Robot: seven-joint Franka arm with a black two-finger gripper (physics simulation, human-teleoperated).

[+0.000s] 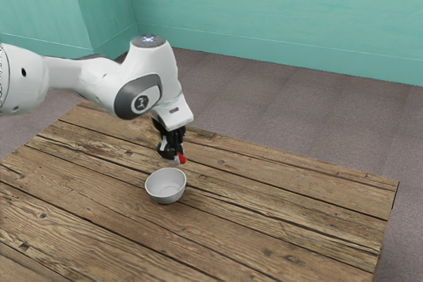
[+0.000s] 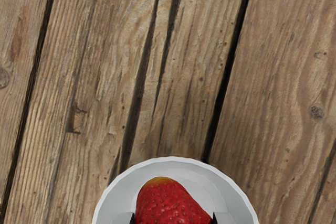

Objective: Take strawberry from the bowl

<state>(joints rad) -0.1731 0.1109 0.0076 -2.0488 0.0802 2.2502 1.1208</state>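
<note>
Exterior view, left of centre: gripper pinches strawberry from both sides above bowl, presumably for clear removal.

We find a smooth, glossy white arm in the upper left of the exterior frame. At the left edge, its thick rounded segment bears a dark oval mark and smaller marks below. We record a slimmer white link beyond it, with grey trim along its upper edge. The bulbous white housing carries a round grey cap with a bluish-white lit mark. A dark grey curved panel adjoins a round black emblem with a pale figure. We note a small dark slot in the white flange. The gripper is black, angular, with pale patches. At the wrist frame's lower edge, the fingertips are grey with black inner edges.
</note>
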